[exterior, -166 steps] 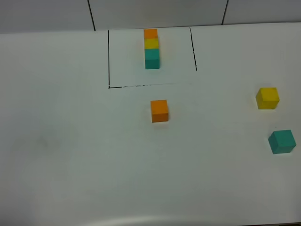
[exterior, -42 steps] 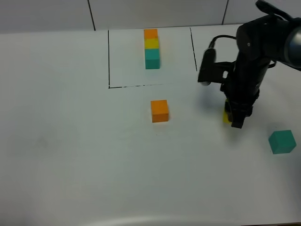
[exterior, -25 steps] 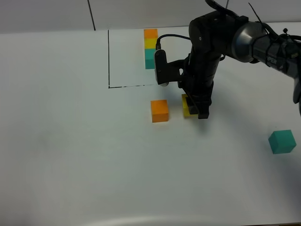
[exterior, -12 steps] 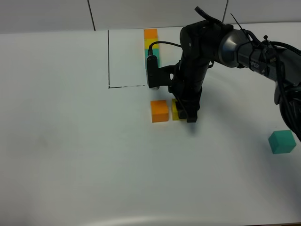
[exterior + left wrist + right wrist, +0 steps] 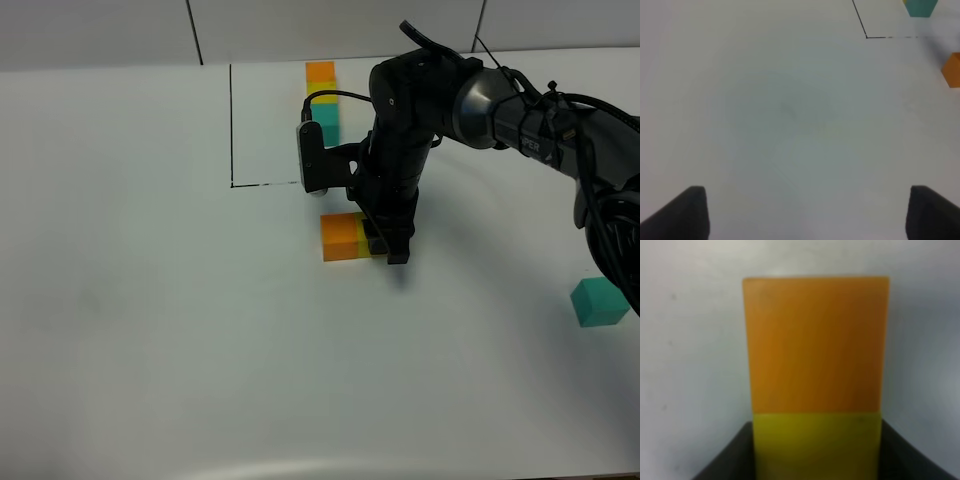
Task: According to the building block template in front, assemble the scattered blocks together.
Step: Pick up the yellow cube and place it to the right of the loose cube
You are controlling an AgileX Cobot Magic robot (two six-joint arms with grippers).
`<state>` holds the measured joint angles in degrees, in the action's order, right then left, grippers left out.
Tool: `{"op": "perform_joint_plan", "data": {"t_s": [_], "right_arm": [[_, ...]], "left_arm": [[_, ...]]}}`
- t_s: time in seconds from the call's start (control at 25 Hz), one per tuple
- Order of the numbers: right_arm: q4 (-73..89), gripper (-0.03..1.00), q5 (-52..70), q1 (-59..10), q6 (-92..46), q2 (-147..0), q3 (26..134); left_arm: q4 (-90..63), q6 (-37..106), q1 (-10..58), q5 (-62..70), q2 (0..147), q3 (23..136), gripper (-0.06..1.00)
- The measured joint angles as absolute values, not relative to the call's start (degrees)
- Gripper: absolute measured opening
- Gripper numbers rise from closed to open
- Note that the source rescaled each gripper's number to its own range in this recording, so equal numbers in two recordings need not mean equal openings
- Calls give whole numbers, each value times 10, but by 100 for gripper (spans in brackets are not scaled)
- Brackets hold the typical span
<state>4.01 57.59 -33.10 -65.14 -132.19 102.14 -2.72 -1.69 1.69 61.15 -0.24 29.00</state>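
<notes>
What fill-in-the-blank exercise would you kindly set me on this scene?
1. The right end effector grips the yellow cube, which touches the ____ cube.
2. The lone cube far off to the right is ____.
3. The left end effector hangs ____, holding nothing.
Missing words: orange; teal; open.
</notes>
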Motion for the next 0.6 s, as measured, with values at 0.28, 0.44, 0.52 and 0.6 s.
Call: {"op": "perform_joint_plan", "data": {"t_s": [0.28, 0.44, 0.52, 0.6], "right_arm": [[40, 1, 575, -331, -649, -1322, 1021], [40, 1, 574, -331, -637, -1322, 1021], [40, 1, 574, -331, -626, -1322, 1021], [41, 4, 572, -331, -611, -1323, 1021]], "left_arm": [[-27, -17, 17, 611, -2, 290, 67], [-27, -17, 17, 611, -2, 290, 67], [-27, -17, 17, 611, -2, 290, 67], [-27, -17, 17, 611, -2, 290, 67]]}}
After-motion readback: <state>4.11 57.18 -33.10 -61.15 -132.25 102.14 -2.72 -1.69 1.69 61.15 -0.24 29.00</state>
